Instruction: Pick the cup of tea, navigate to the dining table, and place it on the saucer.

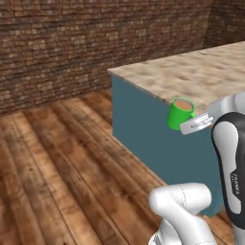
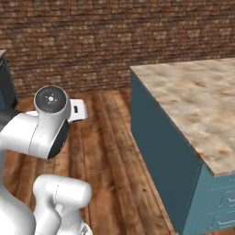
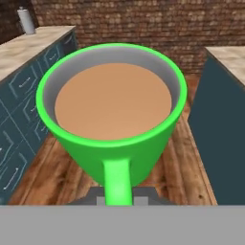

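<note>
While the cup of tea [image 1: 180, 114] rides clear of any surface, clamped by its handle in the gripper [image 1: 195, 123], the pick looks done; navigation seems underway, and the placing remains. No saucer is in sight yet. In the left base view the cup hangs at about three o'clock, in front of the dining table's [image 1: 201, 72] near edge, upright and level. It is a glossy bright green mug, round-rimmed, with a straight strap handle and opaque tan-brown liquid. Marbled beige stone tops the table's flat teal base; the wooden floor [image 1: 62, 167] shows plank grain, the brick wall [image 1: 72, 43] rough courses.
</note>
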